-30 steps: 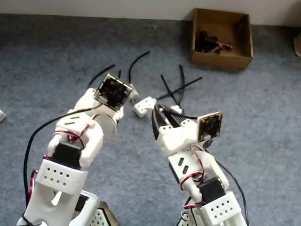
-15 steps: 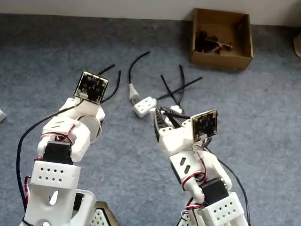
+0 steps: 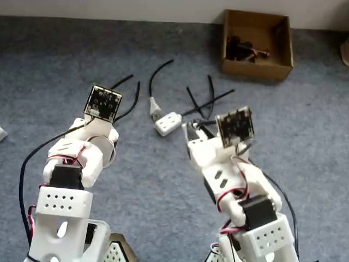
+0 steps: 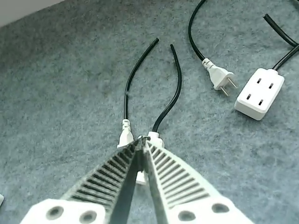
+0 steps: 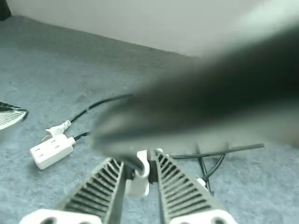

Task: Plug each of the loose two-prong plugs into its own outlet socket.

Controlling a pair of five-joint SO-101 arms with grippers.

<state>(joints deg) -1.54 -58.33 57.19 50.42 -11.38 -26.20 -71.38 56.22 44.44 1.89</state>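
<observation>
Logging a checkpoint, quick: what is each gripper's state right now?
Left gripper: closed; cannot tell whether it holds anything.
Right gripper: closed on a white plug.

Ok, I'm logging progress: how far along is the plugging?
Nothing looks plugged in: the outlet block has empty sockets, with a loose plug lying beside it. In hand: the right gripper clamps a white piece. To do: every plug, including the plug at the left gripper.

Upper right of the high view: an open cardboard box (image 3: 253,70) sits on the grey carpet (image 3: 54,65), dark bits (image 3: 240,49) jumbled inside. A pale wall (image 3: 109,8) runs along the top.
</observation>
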